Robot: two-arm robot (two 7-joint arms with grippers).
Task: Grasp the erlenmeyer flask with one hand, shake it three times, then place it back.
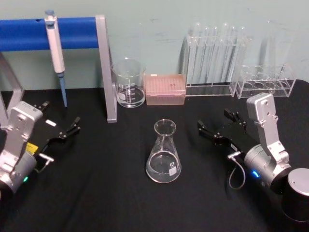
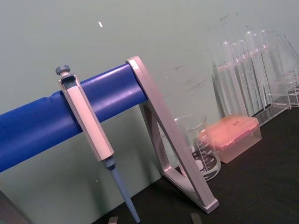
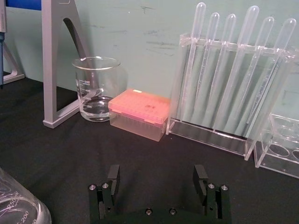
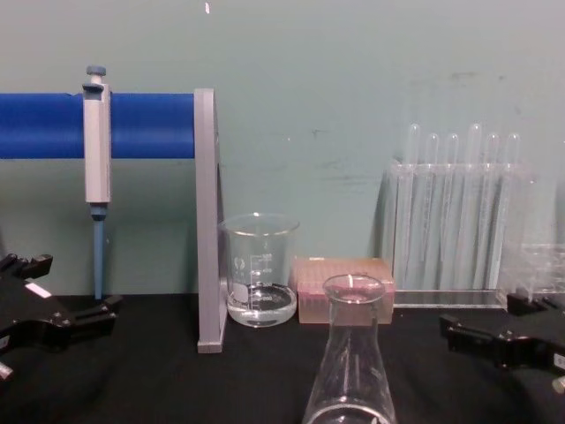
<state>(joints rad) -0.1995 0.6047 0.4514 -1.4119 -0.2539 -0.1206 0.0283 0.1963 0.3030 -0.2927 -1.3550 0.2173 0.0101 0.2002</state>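
The erlenmeyer flask (image 1: 163, 153) is seen upright on the black table (image 1: 106, 193), centre. The right gripper (image 1: 219, 126) is positioned just right of it with jaws wide and empty. The left gripper (image 1: 60, 121) is parked far left, jaws also wide.

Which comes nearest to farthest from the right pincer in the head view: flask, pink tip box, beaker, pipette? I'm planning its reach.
From the right pincer, open at the table's right:
1. Erlenmeyer flask, centre, just to its left.
2. Pink tip box, behind, centre.
3. Beaker, left of the box.
4. Pipette, hanging on the blue stand, far left.
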